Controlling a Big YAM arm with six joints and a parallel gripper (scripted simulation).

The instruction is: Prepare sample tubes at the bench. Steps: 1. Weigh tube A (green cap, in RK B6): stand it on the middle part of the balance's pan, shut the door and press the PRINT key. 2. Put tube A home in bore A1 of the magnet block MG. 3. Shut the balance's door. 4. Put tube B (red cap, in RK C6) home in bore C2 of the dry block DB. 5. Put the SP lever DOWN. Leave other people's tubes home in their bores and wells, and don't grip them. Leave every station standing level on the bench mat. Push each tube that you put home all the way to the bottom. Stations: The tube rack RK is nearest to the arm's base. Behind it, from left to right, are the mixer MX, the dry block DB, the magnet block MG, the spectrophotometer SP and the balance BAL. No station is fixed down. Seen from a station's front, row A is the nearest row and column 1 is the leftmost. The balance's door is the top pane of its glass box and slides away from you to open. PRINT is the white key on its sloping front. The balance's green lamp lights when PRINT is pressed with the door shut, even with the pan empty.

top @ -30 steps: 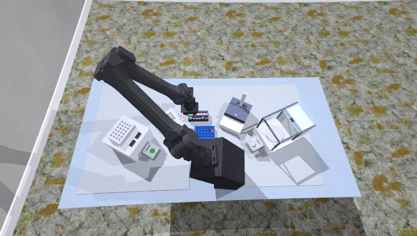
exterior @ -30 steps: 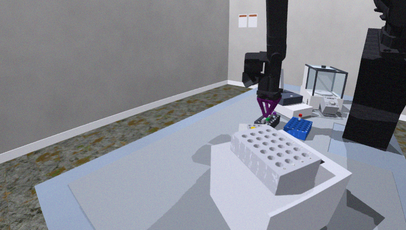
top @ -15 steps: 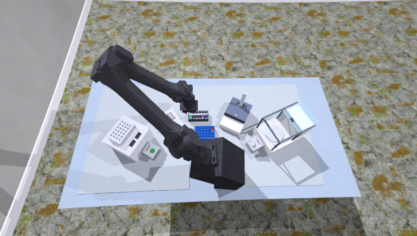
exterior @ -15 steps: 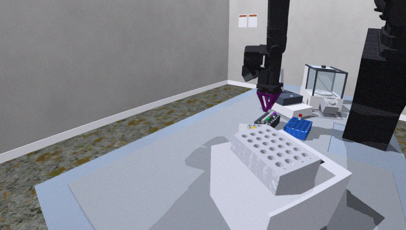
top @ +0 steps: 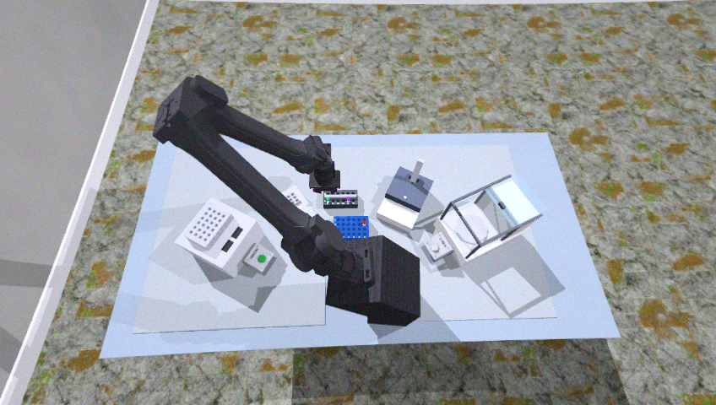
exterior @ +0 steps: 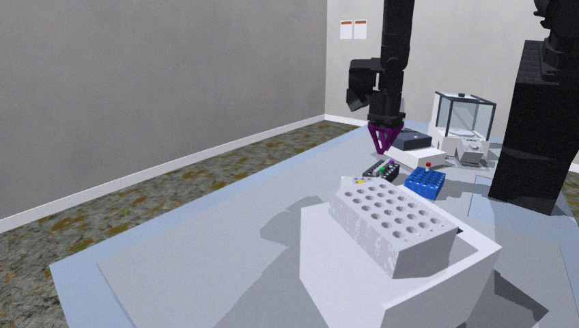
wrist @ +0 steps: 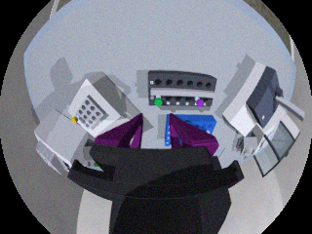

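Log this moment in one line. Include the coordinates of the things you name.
hand (top: 323, 191) (exterior: 380, 153) (wrist: 156, 117) partly open, nothing held | green tube (top: 327, 199) (exterior: 382, 170) (wrist: 158, 102) in magnet block (top: 340, 205) (exterior: 390, 178) (wrist: 182, 76) | red tube (top: 364, 221) (exterior: 428, 165) in rack (top: 350, 238) (exterior: 420, 190) (wrist: 199, 117)
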